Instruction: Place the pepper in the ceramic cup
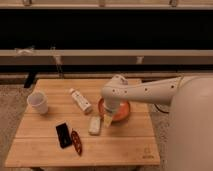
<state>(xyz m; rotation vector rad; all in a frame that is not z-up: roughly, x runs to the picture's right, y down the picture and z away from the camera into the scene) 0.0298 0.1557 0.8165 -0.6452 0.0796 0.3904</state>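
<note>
Gripper (107,120) hung at frame centre beside orange bowl (123,113); its state could not be told | pepper (76,142) lower left, judged light, slim, slippery: pinch mid-body | ceramic cup (38,102) left.

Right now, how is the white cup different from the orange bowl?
The white cup is tall and narrow; the orange bowl is shallow and wide. The cup stands alone at the left of the table; the bowl sits mid-table, partly behind the arm, the pincer at its front rim. Both are round and open upward.
</note>
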